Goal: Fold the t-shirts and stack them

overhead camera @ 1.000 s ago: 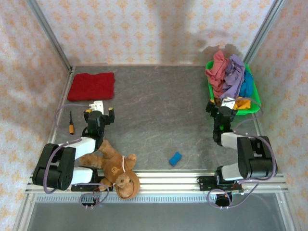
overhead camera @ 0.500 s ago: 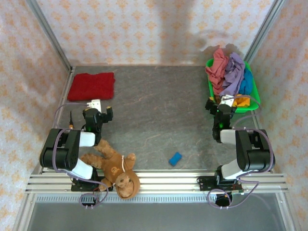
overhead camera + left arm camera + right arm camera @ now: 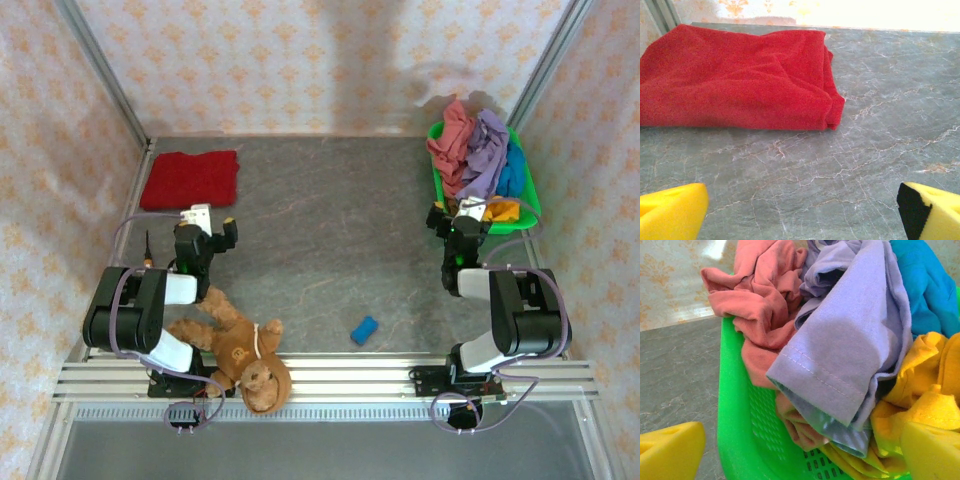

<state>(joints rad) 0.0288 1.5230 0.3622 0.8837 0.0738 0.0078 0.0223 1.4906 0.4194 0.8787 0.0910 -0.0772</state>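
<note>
Your right gripper hung released at the far-right green basket, likely so you could take the lavender t-shirt.

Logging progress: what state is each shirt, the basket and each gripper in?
green basket: heaped full
dark red t-shirt: folded, on table
pink t-shirt: crumpled in basket
lavender t-shirt: crumpled in basket
teal t-shirt: crumpled in basket
yellow t-shirt: crumpled in basket
left gripper: open, empty
right gripper: open, empty
</note>
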